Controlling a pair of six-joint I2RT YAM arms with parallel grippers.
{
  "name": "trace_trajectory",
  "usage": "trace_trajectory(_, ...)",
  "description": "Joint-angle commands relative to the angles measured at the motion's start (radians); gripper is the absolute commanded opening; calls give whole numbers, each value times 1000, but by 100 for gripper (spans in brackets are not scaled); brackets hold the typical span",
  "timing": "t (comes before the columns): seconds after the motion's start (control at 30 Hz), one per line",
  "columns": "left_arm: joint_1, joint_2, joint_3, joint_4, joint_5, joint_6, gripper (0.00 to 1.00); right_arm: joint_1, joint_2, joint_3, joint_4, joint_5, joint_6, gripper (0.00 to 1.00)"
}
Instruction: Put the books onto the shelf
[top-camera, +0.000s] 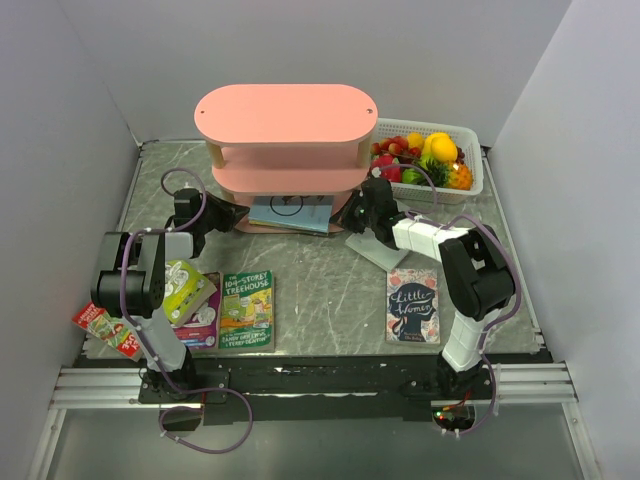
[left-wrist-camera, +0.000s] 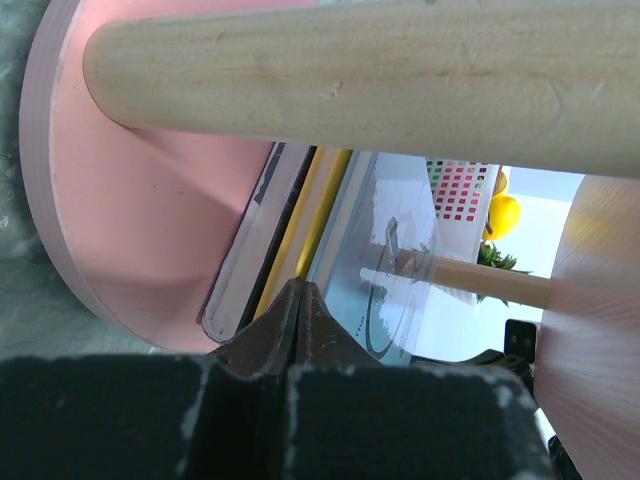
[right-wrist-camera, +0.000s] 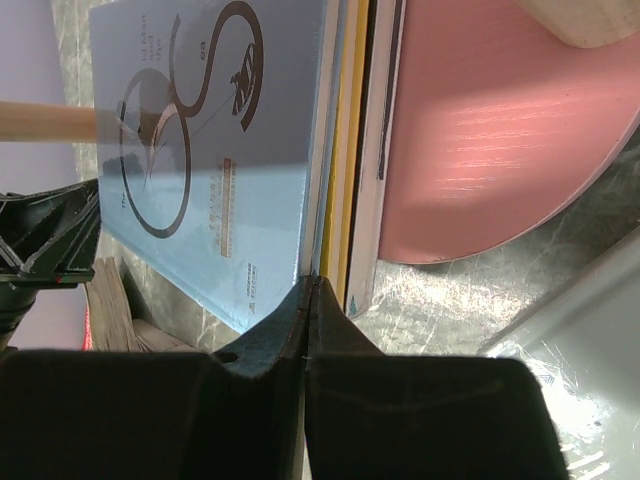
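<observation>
From above you see only the front part of the light blue book (top-camera: 290, 212); the shelf (top-camera: 285, 115) hides the rest.

Plain white walls (top-camera: 300, 50) enclose a grey marbled tabletop (top-camera: 330, 285) edged by aluminium rails (top-camera: 90, 385) in front.

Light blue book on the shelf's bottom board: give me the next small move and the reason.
Probably push the stack slightly deeper. The light blue book and those under it jut past the bottom board of the shelf, and the left fingers and right fingers, both shut, sit at the stack's edges.
</observation>
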Motion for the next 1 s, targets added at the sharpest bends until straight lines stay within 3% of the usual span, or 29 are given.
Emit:
trace_trajectory(0.0,-11,-7,23,44,31,7,1,-13,1,38,37,19,17,0)
trace_trajectory(0.57,16,-37,10,27,27,15,1,-24,-148,-39,-35,65,-105,0)
trace_trajectory(0.8,28,-74,-6,-11,13,22,1,63,-225,-74,-89,31,-242,0)
trace_trajectory(0.97,70,-166,-27,-106,-39,35,8,116,-251,-108,-104,25,-299,0)
